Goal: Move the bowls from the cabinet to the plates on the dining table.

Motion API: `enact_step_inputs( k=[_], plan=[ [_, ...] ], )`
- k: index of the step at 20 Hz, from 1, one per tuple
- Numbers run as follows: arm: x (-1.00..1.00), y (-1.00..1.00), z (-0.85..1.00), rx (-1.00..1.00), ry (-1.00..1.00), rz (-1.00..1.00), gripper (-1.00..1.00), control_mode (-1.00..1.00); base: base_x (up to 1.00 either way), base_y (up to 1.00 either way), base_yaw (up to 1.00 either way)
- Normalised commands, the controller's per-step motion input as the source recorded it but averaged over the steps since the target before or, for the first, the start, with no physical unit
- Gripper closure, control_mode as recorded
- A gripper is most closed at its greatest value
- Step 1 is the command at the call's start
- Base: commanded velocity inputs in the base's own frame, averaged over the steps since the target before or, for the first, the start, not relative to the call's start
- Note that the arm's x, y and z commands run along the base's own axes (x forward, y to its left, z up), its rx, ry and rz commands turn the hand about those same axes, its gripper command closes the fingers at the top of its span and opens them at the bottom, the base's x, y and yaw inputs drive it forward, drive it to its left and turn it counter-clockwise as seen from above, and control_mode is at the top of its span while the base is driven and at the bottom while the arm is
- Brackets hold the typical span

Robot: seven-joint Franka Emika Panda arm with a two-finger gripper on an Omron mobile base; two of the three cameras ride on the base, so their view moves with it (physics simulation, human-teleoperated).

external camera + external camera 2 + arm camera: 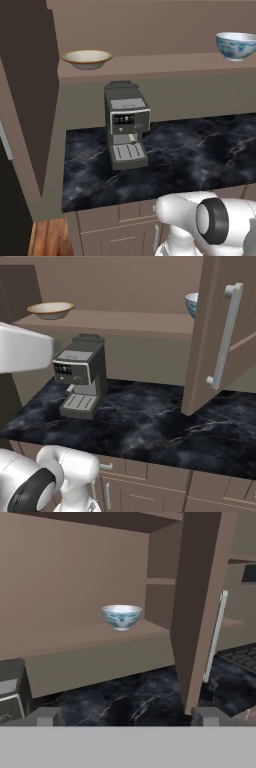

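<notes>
Both bowls [87,58] [121,616] sit on the cabinet shelf [165,64].

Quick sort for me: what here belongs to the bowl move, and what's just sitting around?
Job:
cream bowl, on the cabinet shelf
blue-patterned bowl, on the same shelf
open cabinet door
gripper, open, holding nothing

Bystanders:
coffee machine
black marble counter

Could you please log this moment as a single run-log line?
phase: approach | gripper: open, empty | cream bowl: shelf, left | blue bowl: shelf, right | cabinet door: open
</notes>
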Motion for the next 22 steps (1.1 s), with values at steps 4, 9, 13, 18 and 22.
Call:
enact_step_inputs(
  k=[4,9,13,18,22],
  plan=[
    [0.2,-0.11,-0.13,-0.03,-0.04,-0.06,-1.0,-1.0,0.0,0.0,0.0],
    [0.22,-0.07,-0.13,-0.05,-0.04,-0.06,-1.0,-1.0,0.0,0.0,0.0],
    [0.28,-0.1,-0.17,-0.04,-0.01,-0.07,-1.0,-1.0,0.0,0.0,0.0],
    [0.35,-0.14,-0.16,-0.01,0.0,-0.06,-1.0,-1.0,0.0,0.0,0.0],
    [0.36,-0.05,-0.15,-0.02,0.0,-0.05,-1.0,-1.0,0.0,0.0,0.0]
  ],
)
